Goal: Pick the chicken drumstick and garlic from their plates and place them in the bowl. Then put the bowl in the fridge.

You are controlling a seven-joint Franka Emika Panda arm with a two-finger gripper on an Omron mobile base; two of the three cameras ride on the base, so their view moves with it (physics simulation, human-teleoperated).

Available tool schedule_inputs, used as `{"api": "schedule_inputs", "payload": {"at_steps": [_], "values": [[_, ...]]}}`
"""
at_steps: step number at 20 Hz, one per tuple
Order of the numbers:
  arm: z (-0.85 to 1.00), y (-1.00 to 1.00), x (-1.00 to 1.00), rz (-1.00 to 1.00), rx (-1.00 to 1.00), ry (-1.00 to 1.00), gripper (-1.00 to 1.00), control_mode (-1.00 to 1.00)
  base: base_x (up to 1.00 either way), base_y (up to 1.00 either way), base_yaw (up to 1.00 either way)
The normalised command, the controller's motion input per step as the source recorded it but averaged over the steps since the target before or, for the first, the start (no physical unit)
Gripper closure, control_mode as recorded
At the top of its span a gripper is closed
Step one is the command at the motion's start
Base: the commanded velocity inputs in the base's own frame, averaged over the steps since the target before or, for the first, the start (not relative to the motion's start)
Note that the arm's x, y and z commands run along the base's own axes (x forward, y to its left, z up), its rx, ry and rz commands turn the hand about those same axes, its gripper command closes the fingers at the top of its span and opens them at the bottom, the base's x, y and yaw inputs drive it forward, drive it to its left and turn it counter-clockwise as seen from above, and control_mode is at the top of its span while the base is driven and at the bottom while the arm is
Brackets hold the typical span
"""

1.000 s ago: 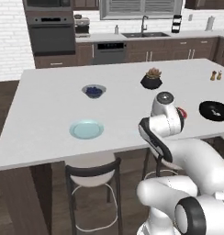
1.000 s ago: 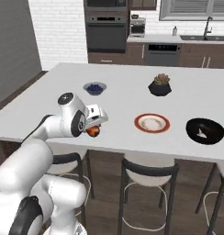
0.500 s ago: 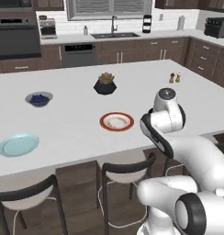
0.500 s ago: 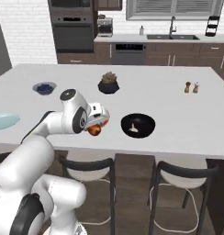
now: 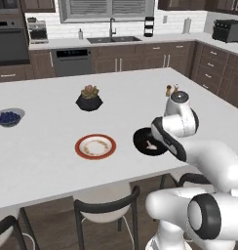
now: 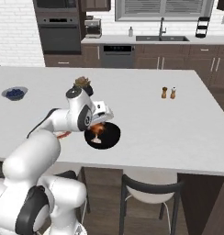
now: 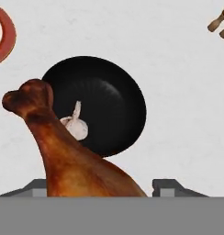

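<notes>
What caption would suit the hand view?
Chicken drumstick held in the tool above the black bowl, where the garlic already lies.

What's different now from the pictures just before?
The base drove along the counter, so the whole view slid: the black bowl now sits right under the gripper. The jaws stay clamped on the chicken drumstick. The garlic still lies in the bowl, and the orange-rimmed plate stays empty.

Base driven; held chicken drumstick now over bowl.
</notes>
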Motion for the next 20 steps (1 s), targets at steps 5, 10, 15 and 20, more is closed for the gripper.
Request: {"api": "schedule_inputs", "payload": {"at_steps": [5, 10, 15, 20], "values": [[-0.01, 0.05, 1.00, 0.00, 0.18, 0.23, 1.00, -1.00, 0.00, 0.00, 0.00], [-0.34, 0.33, 0.47, 0.00, 0.09, 0.09, 1.00, -1.00, 0.00, 0.00, 0.00], [-0.85, 0.03, 0.24, 0.00, 0.09, 0.00, 1.00, -1.00, 0.00, 0.00, 0.00], [-0.85, 0.00, 0.26, 0.00, 0.09, 0.00, 1.00, -1.00, 0.00, 0.00, 0.00]]}}
